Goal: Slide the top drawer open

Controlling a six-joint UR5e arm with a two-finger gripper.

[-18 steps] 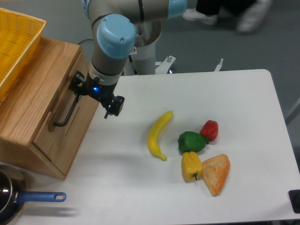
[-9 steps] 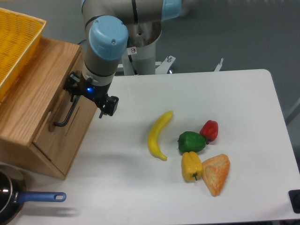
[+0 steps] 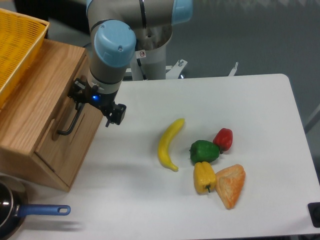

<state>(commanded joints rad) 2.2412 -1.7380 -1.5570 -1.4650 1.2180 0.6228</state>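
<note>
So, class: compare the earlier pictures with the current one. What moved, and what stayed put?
The claw and arm shifted left toward the top drawer, ending at its black handle. The drawer itself hasn't slid. The banana and green pepper stayed put.

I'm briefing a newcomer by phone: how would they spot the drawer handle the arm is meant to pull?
Find the light oak cabinet at the table's left edge, under the yellow mesh basket. On the top drawer, beside the pincer, runs a black bar handle, the front's only dark metal part.
</note>
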